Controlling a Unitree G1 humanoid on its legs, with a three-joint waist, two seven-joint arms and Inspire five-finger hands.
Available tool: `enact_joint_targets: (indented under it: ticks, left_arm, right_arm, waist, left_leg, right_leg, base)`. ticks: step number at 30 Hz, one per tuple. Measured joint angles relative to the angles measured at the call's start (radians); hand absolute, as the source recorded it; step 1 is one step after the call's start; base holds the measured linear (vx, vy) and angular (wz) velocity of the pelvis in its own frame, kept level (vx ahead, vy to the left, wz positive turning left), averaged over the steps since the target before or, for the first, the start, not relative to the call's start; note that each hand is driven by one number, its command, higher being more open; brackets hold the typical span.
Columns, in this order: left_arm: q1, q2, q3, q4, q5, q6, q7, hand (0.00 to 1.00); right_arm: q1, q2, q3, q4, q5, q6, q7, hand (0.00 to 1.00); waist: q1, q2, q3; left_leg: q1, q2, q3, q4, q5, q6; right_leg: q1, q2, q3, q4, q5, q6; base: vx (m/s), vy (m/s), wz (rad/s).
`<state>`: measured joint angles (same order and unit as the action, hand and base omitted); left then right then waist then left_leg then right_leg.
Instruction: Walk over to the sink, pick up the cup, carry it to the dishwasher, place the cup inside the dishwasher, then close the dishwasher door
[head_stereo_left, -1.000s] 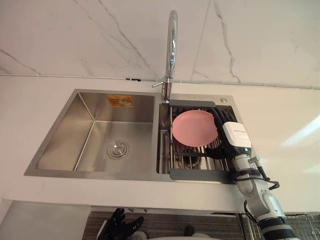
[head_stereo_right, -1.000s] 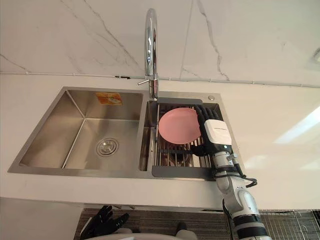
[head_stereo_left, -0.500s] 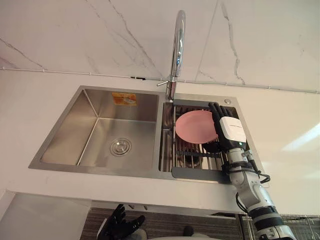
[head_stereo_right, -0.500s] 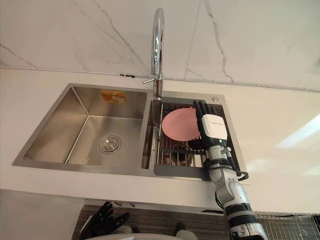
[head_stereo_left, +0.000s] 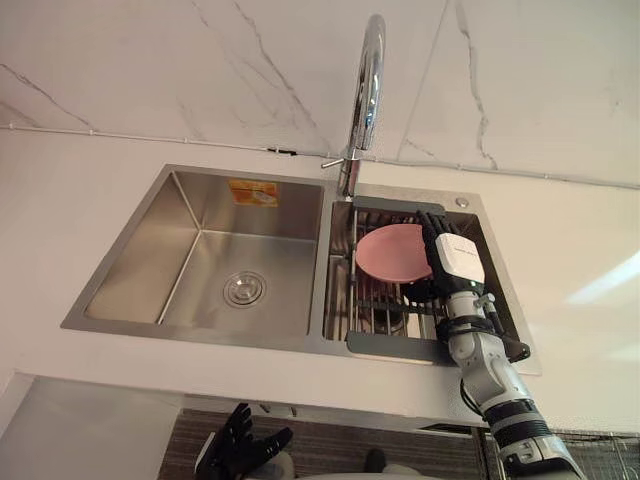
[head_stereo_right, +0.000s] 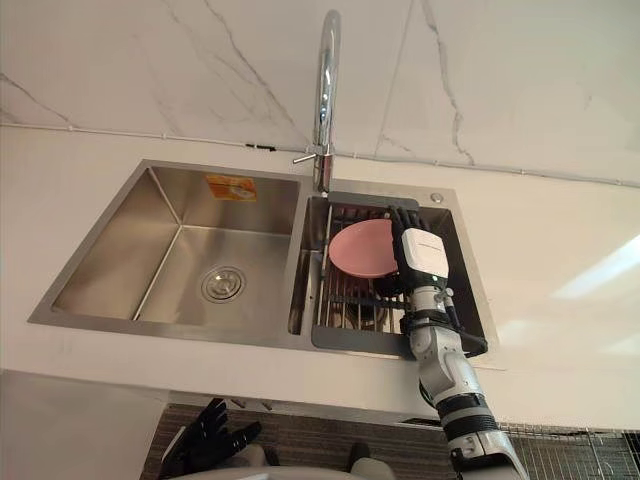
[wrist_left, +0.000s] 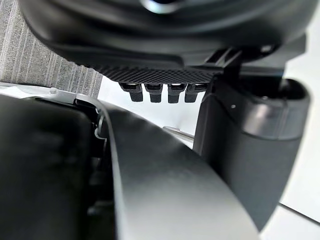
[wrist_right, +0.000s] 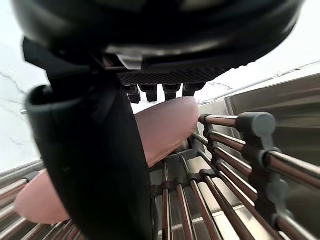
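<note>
right hand (head_stereo_left: 455, 262) is hovering over the drying rack (head_stereo_left: 390, 346) in the right basin of the sink (head_stereo_left: 150, 250), centre-right of frame; fingers are lying straight along the right side of the pink dish (head_stereo_left: 392, 253), thumb standing apart from them, so open, nothing clamped; dish is sitting tilted on the rack bars, edge exposed, probably why the hand is lined up from that side; contact: can't tell; it's looking more like a plate than a cup, and I'm not making out any cup; left hand (head_stereo_left: 240, 450) is hanging at bottom left, fingers spread, carrying nothing; judging pickup not yet done.
</note>
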<state>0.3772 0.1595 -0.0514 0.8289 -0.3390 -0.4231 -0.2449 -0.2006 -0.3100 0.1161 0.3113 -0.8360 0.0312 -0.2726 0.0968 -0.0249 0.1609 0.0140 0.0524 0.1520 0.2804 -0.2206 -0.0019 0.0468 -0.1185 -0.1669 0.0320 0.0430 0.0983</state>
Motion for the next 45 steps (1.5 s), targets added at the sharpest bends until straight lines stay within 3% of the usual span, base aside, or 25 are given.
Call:
enact_joint_targets:
  ticks: [7, 21, 37, 45]
  left_arm:
    - [-0.001, 0.002, -0.008, 0.000, -0.016, 0.003, 0.000, 1.00]
    - [-0.001, 0.005, -0.013, -0.001, -0.017, 0.003, 0.000, 1.00]
    - [0.000, 0.002, -0.014, 0.003, -0.025, -0.001, 0.000, 1.00]
    - [0.006, -0.001, -0.014, 0.025, -0.026, -0.025, 0.001, 1.00]
  right_arm:
    - [-0.007, 0.001, 0.008, 0.014, -0.008, 0.009, -0.001, 0.00]
    - [0.003, -0.001, -0.001, -0.007, 0.052, -0.046, 0.013, 0.00]
    - [0.147, 0.025, -0.035, -0.207, 0.146, -0.137, 0.059, 0.00]
    - [0.260, 0.036, -0.053, -0.342, 0.186, -0.228, 0.065, 0.00]
  waist:
    - [0.001, -0.001, 0.000]
    - [0.000, -0.002, 0.000]
    - [-0.004, -0.004, -0.001]
    - [-0.030, -0.004, -0.003]
  left_leg:
    - [-0.004, 0.001, 0.000, 0.003, -0.001, 0.000]
    - [-0.003, 0.002, 0.004, -0.003, -0.001, 0.000]
    - [0.066, -0.004, 0.029, -0.109, 0.036, -0.009]
    - [0.091, -0.015, 0.045, -0.164, 0.064, -0.009]
  right_leg:
    - [-0.002, 0.000, 0.000, 0.000, 0.000, 0.000]
    - [-0.004, 0.002, 0.002, -0.004, 0.000, 0.000]
    - [0.003, 0.006, 0.019, -0.016, 0.001, 0.001]
    - [0.002, 0.002, 0.031, -0.020, 0.001, 0.000]
  base:
    - [0.00, -0.002, 0.00]
    - [0.00, 0.000, 0.00]
    - [0.00, -0.005, -0.03]
    - [-0.03, -0.010, -0.04]
